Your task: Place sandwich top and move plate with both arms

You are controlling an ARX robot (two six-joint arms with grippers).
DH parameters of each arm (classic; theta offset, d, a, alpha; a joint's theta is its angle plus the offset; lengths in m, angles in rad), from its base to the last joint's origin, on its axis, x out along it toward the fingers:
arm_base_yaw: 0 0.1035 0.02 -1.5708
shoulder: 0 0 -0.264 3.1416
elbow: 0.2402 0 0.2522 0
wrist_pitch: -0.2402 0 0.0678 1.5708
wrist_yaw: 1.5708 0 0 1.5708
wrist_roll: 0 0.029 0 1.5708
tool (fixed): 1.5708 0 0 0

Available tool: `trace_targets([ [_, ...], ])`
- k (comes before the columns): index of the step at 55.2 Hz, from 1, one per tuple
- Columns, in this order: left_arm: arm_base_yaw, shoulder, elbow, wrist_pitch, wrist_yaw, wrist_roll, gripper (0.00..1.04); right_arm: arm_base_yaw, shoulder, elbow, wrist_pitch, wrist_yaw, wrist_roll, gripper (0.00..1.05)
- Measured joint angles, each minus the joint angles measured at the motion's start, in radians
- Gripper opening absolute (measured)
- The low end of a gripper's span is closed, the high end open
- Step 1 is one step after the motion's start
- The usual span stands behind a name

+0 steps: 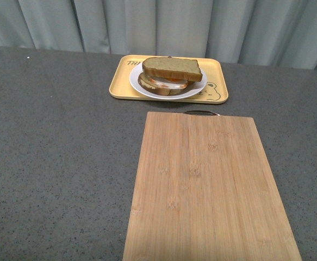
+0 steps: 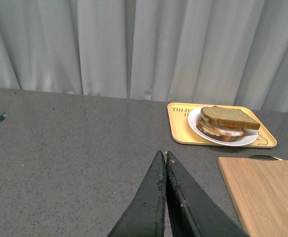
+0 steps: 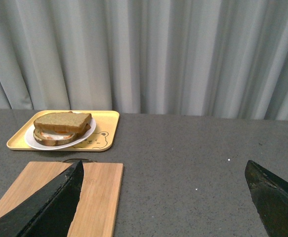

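Observation:
The sandwich top point(image 1: 172, 68), a brown wholegrain slice, lies on the egg-topped lower slice point(image 1: 163, 84) on the round white plate point(image 1: 196, 91). The plate sits on a yellow tray at the table's far side. The left wrist view shows the sandwich top point(image 2: 229, 117) and the plate point(image 2: 247, 139) well beyond my left gripper point(image 2: 164, 154), whose fingers are shut together on nothing. In the right wrist view the sandwich top point(image 3: 62, 120) and plate point(image 3: 87, 131) lie far ahead of my right gripper point(image 3: 163, 165), which is wide open and empty. Neither arm appears in the front view.
The yellow tray point(image 1: 120, 81) with a bear drawing holds the plate. A large bamboo cutting board point(image 1: 207, 190) lies in front of it, reaching the near table edge. The table is dark grey point(image 1: 55, 152); grey curtains hang behind.

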Motion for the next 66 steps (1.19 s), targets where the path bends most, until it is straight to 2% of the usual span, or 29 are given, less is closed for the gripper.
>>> trace_targets([
  [6, 0.0, -0.041, 0.0, -0.043, 0.0, 0.0, 0.04, 0.0, 0.0, 0.0, 0.0, 0.0, 0.0, 0.95],
  [11, 0.0, -0.154, 0.0, -0.182, 0.0, 0.0, 0.04, 0.0, 0.0, 0.0, 0.0, 0.0, 0.0, 0.95],
  [19, 0.0, -0.185, 0.0, -0.192, 0.0, 0.0, 0.05, 0.0, 0.0, 0.0, 0.0, 0.0, 0.0, 0.95],
  [45, 0.0, -0.187, 0.0, -0.192, 0.0, 0.0, 0.81, 0.0, 0.0, 0.0, 0.0, 0.0, 0.0, 0.95],
  [50, 0.0, -0.187, 0.0, -0.192, 0.0, 0.0, 0.99, 0.0, 0.0, 0.0, 0.0, 0.0, 0.0, 0.95],
  [66, 0.0, -0.187, 0.0, -0.192, 0.0, 0.001, 0.98, 0.0, 0.0, 0.0, 0.0, 0.0, 0.0, 0.95],
])
